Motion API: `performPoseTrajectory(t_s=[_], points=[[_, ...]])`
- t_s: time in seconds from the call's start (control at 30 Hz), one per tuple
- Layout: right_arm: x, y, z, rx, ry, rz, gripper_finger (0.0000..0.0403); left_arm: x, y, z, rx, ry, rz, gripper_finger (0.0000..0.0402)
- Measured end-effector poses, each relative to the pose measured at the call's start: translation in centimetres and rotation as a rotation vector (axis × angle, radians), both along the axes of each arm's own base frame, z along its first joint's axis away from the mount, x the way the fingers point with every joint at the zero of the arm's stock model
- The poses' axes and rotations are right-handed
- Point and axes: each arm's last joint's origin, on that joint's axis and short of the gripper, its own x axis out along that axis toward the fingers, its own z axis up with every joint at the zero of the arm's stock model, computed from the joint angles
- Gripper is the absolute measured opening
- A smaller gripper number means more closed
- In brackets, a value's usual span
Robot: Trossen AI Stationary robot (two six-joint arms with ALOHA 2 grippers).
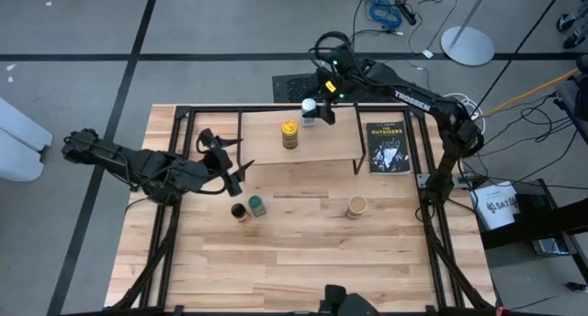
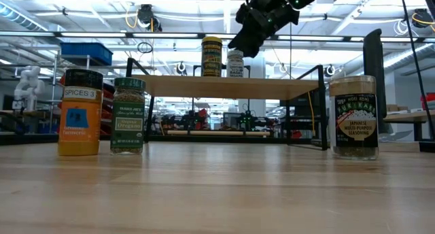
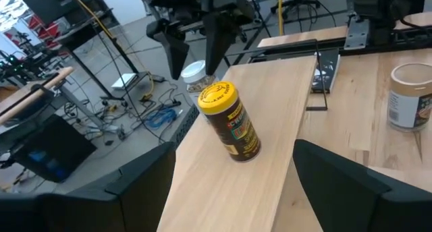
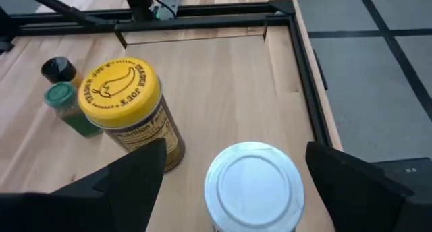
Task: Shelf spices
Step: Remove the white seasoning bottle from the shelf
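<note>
The shelf (image 1: 322,143) stands at the table's far middle. On it are a yellow-lidded spice jar (image 1: 289,132) and, at its far edge, a white-lidded jar (image 4: 253,185). My right gripper (image 1: 320,110) hovers open over the white-lidded jar, a finger on either side of the lid with a gap showing on both sides. My left gripper (image 1: 234,164) waits open off the shelf's left end, with nothing between its fingers. On the tabletop in front of the shelf stand a dark-lidded jar (image 1: 239,211), a green-lidded jar (image 1: 257,205) and a tan-lidded jar (image 1: 356,206).
A black book (image 1: 388,148) lies flat on the table just right of the shelf. The shelf's thin black legs (image 1: 360,160) and the table's black frame rails (image 1: 424,169) border the work area. Bare wood stretches along the near half of the table.
</note>
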Motion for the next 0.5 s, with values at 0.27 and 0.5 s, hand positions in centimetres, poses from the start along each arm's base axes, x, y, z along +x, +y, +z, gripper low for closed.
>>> performPoseTrajectory(t_s=[0.27,0.5], points=[[0.3,-0.3,-1.2,-0.008,0.045,0.027,0.0343,0.0,0.0,0.0,0.001,0.004,0.000,0.0310],[0.3,-0.3,-1.5,-0.041,0.064,0.035,0.0338,0.0,0.0,-0.1,0.002,0.007,0.000,0.0310]])
